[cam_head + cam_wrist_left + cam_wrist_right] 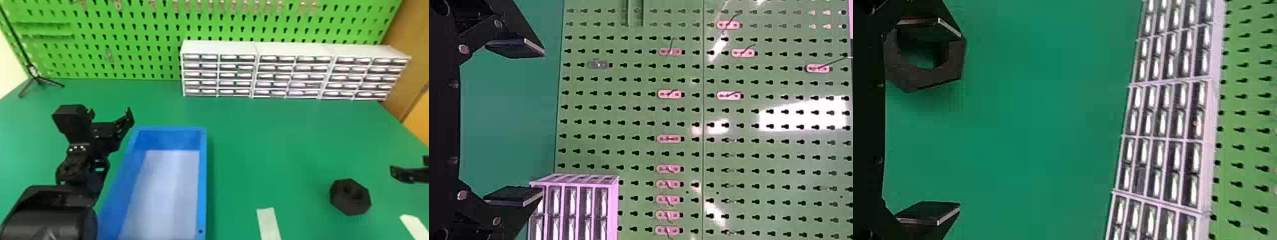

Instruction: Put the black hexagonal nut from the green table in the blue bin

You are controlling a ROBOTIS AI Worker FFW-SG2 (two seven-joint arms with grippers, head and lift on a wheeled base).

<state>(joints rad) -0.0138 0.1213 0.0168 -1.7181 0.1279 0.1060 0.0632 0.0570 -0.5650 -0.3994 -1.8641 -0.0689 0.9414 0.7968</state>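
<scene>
Presently, I count one nut (349,204) right of one bin (202,178) on one table (261,143), one left gripper (110,117) and one right gripper (410,175), each with two fingers apart.

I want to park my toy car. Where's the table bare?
Behind the pale strip, green table lies bare between the blue bin and black hexagonal nut, back to the white drawer cabinets. Around the nut it's crowded, with the right gripper and another strip close by.
</scene>
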